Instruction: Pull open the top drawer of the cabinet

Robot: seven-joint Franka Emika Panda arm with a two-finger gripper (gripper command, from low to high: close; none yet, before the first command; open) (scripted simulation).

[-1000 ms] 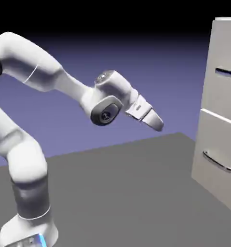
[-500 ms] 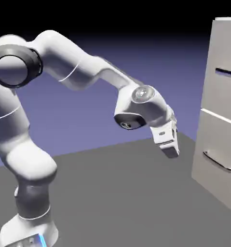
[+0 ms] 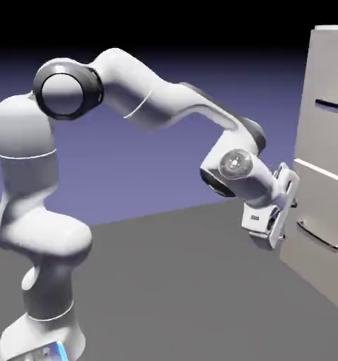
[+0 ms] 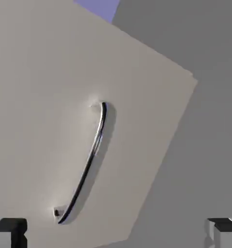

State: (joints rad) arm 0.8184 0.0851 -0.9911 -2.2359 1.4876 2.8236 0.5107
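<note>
The pale cabinet [image 3: 332, 42] stands at the exterior view's right edge. Its top drawer [image 3: 325, 141] carries a thin dark bar handle [image 3: 333, 106]. My gripper [image 3: 287, 211] hangs lower than that handle, close to the left edge of the lower drawer front [image 3: 309, 261], which has a bright curved silver handle [image 3: 318, 237]. In the hand view only this lower front [image 4: 50, 97] and its silver handle [image 4: 88, 164] show; the top drawer is out of that view. My gripper [image 4: 116, 235] is open, its fingertips [image 4: 9, 232] far apart with nothing between them.
The grey tabletop [image 3: 178, 282] spreads below the arm and reaches the cabinet's foot. The arm's elbow [image 3: 67, 90] rises high at the exterior view's upper left. Grey table also shows to the right of the drawer front [image 4: 205, 145] in the hand view.
The arm has swung right and down toward the cabinet. The hand has turned to face the lower drawer front. The jaws have stayed open.
</note>
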